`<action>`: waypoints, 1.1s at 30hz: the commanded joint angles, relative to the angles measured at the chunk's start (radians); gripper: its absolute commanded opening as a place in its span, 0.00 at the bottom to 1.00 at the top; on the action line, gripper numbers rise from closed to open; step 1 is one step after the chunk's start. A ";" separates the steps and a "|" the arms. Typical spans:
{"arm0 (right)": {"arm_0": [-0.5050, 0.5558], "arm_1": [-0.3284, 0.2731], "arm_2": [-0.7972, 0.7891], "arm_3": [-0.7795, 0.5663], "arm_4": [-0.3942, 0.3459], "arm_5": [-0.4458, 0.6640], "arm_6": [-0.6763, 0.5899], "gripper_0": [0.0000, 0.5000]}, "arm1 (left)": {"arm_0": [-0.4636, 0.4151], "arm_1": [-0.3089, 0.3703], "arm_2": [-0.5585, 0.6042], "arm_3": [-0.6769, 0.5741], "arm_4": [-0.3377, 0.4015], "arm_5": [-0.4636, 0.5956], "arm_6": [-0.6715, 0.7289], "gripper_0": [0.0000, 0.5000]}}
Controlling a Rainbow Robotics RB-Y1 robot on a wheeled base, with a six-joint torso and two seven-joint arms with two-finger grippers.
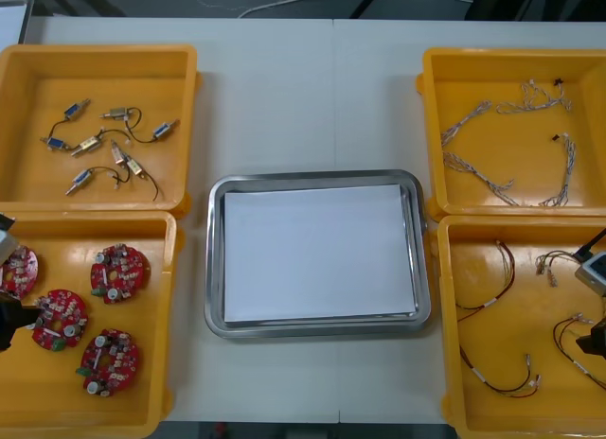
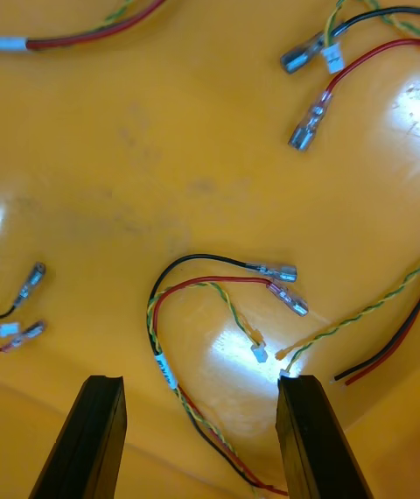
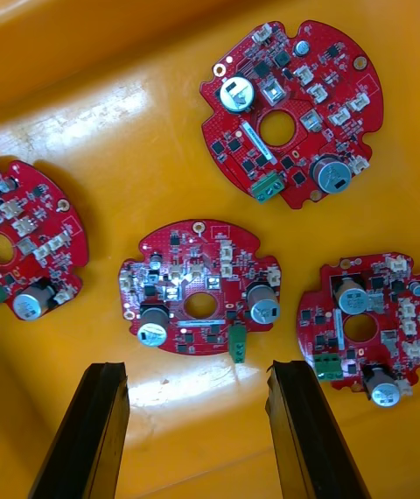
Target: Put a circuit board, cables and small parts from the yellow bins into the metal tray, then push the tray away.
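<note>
- Yellow near-left bin (image 1: 147, 325) holds four round red circuit boards (image 1: 119, 272), lying apart from one another.
- Left gripper (image 3: 194, 368) hangs over them with its fingers spread wide, and one board (image 3: 199, 299) lies just ahead of the gap.
- Right gripper (image 2: 201, 381) hovers over the near-right bin (image 1: 530, 316), fingers apart, above a red, black and yellow cable (image 2: 210, 284).
- Metal tray (image 1: 318, 177), white inside, sits between the bins, with its right rim just beside them.
- Bare table (image 1: 312, 89) lies beyond its far rim.
</note>
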 commanded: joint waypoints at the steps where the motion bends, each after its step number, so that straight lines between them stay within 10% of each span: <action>1: 0.027 -0.031 0.015 0.026 -0.007 -0.025 0.113 1.00 | 0.051 -0.034 0.000 0.000 -0.024 -0.052 -0.100 0.94; 17: 0.130 -0.030 0.038 0.026 0.027 -0.153 0.168 1.00 | 0.111 -0.023 -0.089 0.171 -0.033 -0.304 -0.268 0.90; 33: 0.170 -0.011 0.093 0.083 0.039 -0.265 0.189 1.00 | 0.165 -0.024 -0.111 0.182 -0.002 -0.319 -0.303 0.85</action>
